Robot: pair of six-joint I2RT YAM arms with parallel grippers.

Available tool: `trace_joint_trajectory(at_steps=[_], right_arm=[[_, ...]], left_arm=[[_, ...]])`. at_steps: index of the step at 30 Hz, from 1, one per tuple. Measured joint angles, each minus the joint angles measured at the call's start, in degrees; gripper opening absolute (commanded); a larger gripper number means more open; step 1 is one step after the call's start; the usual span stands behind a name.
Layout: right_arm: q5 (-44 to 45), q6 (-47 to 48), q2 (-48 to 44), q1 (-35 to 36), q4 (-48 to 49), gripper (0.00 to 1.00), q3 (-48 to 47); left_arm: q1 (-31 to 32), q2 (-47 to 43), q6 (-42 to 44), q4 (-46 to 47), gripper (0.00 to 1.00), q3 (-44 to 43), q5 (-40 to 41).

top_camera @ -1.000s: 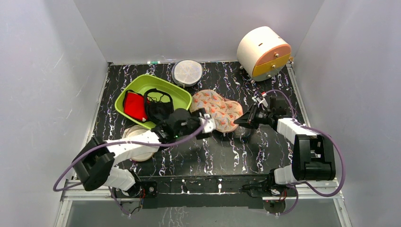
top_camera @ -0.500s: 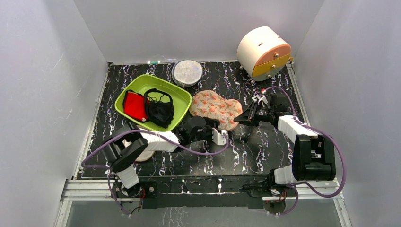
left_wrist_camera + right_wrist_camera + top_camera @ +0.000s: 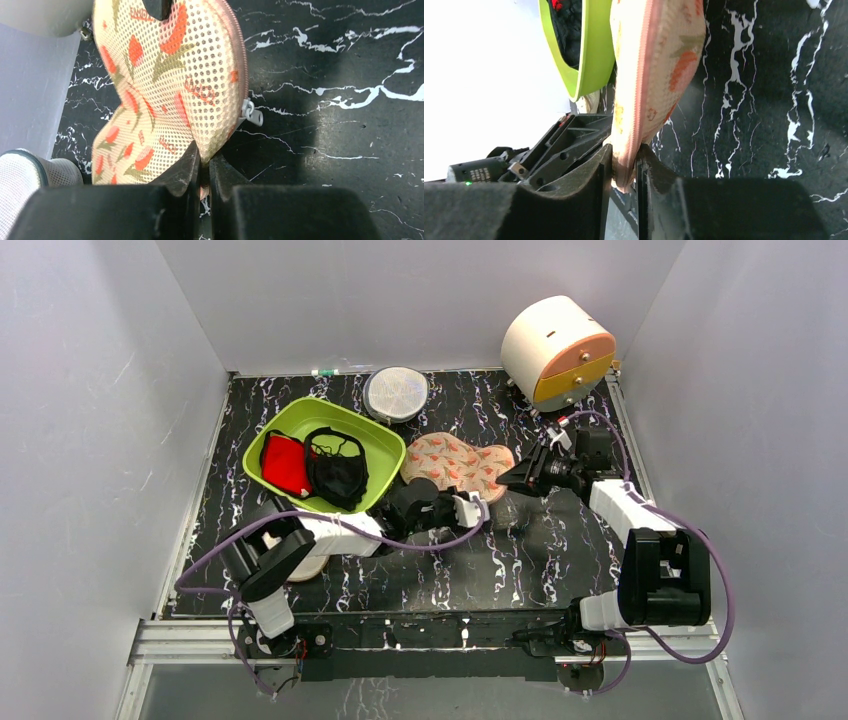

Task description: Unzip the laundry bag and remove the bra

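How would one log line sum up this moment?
left gripper: shut on bag edge | right gripper: shut on bag edge | zip: looks closed | bra: in the tub

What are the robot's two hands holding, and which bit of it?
Both hold the laundry bag by its zipped edge: the left gripper pinches the near edge, the right gripper the right-hand end.

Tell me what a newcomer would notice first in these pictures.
The strawberry-print laundry bag mid-table, pinched at its rim by the left hand and the right hand. Next, the lime-green tub to its left, holding a red garment and a black bra, and the cream drum with orange and yellow drawers at the far right corner.
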State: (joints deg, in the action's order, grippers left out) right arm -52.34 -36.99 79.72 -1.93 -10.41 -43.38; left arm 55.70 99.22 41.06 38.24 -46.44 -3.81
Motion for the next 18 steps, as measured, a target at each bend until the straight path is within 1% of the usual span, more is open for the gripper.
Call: trace_joint_trajectory(at_steps=[3, 4, 5, 7, 9, 11, 12, 13, 14, 15, 16, 17, 18], right_arm=[[1.3, 1.0, -0.6, 0.0, -0.6, 0.43, -1.3], [1.9, 1.7, -1.0, 0.0, -1.5, 0.54, -2.2], [3.5, 2.7, -2.0, 0.1, -2.8, 0.63, -3.7], [6.7, 4.1, -4.3, 0.3, -4.7, 0.74, -5.7], [12.4, 7.0, -8.4, 0.3, -7.2, 0.79, -8.2], [18.2, 9.9, -15.8, 0.5, -6.7, 0.80, -9.8], [19.3, 11.1, -17.3, 1.0, -5.4, 0.81, -10.2], [21.3, 14.1, -17.5, 2.9, -2.6, 0.81, -10.5], [21.6, 15.3, -17.0, 4.4, -1.8, 0.82, -10.4], [22.3, 17.2, -16.5, 5.7, -0.4, 0.86, -9.9], [22.7, 20.2, -16.7, 8.2, 2.6, 0.88, -8.0], [22.8, 25.9, -20.5, 13.2, 7.7, 0.85, -0.7], [22.7, 29.4, -23.7, 15.0, 11.2, 0.83, 3.4]], left_arm=[[-0.2, -1.7, -5.1, -1.3, 0.00, -0.7, 0.0], [-0.2, -2.7, -7.5, -1.9, 0.00, -0.9, 0.0], [-0.3, -3.8, -10.6, -2.6, 0.00, -1.2, 0.0], [-0.3, -4.9, -15.4, -3.2, 0.00, -1.7, 0.2], [-0.6, -5.4, -20.4, -3.7, 0.00, -2.0, 1.6], [-1.0, -5.3, -26.1, -7.3, 0.00, -4.0, 4.4], [-1.7, -5.3, -30.7, -9.7, 0.00, -6.9, 6.5], [-2.3, -5.3, -33.7, -10.5, 0.00, -8.3, 7.1], [-2.9, -5.3, -35.9, -11.1, 0.00, -9.2, 7.1], [-3.3, -5.3, -37.8, -12.0, 0.00, -10.0, 6.9], [-4.2, -5.3, -40.3, -13.6, 0.00, -11.1, 6.3], [-4.8, -5.3, -42.1, -14.9, 0.00, -11.8, 5.9], [-5.4, -5.3, -43.3, -16.2, 0.00, -12.5, 5.4]])
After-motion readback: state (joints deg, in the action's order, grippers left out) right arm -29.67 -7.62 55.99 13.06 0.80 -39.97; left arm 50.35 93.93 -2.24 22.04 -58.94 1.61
